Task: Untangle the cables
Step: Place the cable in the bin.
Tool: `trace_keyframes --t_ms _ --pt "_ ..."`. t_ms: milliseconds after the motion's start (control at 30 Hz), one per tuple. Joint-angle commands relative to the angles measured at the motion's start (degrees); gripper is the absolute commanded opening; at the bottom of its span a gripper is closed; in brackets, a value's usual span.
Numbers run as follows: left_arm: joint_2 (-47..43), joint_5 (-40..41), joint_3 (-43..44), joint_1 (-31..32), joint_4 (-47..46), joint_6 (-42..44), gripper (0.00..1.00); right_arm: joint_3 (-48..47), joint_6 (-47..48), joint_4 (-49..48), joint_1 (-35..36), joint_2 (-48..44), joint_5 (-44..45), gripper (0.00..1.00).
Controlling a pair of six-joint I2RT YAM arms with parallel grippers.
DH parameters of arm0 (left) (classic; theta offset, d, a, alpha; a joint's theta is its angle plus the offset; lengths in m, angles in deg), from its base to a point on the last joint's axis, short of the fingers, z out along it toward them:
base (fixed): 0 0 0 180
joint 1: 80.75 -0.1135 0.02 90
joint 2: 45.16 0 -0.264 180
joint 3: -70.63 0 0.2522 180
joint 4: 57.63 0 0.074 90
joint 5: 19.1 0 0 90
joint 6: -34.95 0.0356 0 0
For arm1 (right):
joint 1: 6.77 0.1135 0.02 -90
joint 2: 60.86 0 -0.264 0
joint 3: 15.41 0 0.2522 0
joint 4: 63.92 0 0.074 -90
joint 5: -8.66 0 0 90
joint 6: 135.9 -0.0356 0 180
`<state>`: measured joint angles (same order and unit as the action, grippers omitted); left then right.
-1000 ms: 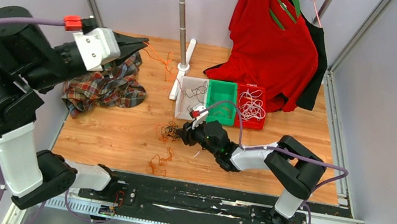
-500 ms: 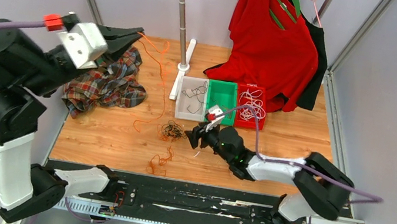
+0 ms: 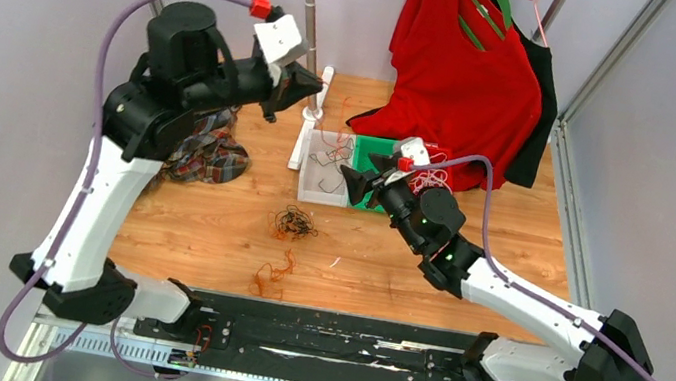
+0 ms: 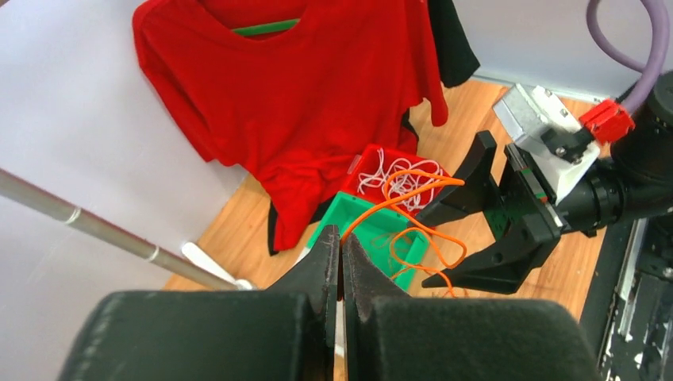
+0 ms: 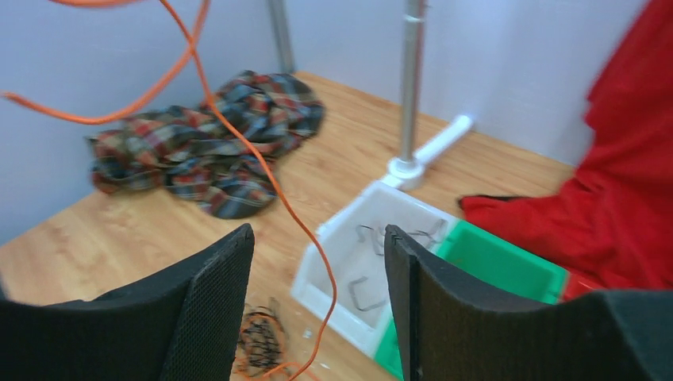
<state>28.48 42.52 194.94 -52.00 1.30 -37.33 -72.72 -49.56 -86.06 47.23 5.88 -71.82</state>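
Orange cable separated from the tangle

The left gripper [image 4: 341,252], upper centre, was clamped on the orange cable [image 4: 373,217]. The right gripper [image 5: 317,254] stood agape nearby. The likely next move was to lower the cable into the green bin.

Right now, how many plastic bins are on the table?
3, in a row: white bin leftmost, green bin in the middle, red bin rightmost, holding white cables. None seems hidden.

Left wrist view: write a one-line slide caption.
Left gripper pinches an orange cable; the open right gripper faces it, green bin and red shirt beyond.
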Motion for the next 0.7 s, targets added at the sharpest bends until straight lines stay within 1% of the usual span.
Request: trace_keyframes --t_ms 0,67,200,467,600,667 --pt "5.2 -1.9 4.7 0.9 -6.4 -4.0 0.01 -1.6 1.0 5.2 -4.7 -0.9 7.7 0.61" --pt "7.9 -2.0 7.2 1.2 -7.6 -3.9 0.0 -2.0 -1.1 5.3 -7.5 0.0 8.8 0.6" --pt "12.1 -1.1 8.9 1.9 -9.3 -1.8 0.0 -2.7 -3.6 4.1 -9.5 3.4 11.7 0.59" --pt "19.9 -2.1 13.7 2.1 -12.1 -2.0 0.0 -3.4 -2.7 1.1 -11.7 7.5 15.5 0.54" --pt "22.0 -1.2 14.2 2.1 -13.8 -1.6 0.0 -3.2 -4.1 0.9 -13.7 9.3 19.1 0.5" --pt "23.2 -0.2 14.1 2.1 -14.7 -1.4 0.0 -2.9 -3.9 0.0 -14.3 10.5 20.4 0.5"
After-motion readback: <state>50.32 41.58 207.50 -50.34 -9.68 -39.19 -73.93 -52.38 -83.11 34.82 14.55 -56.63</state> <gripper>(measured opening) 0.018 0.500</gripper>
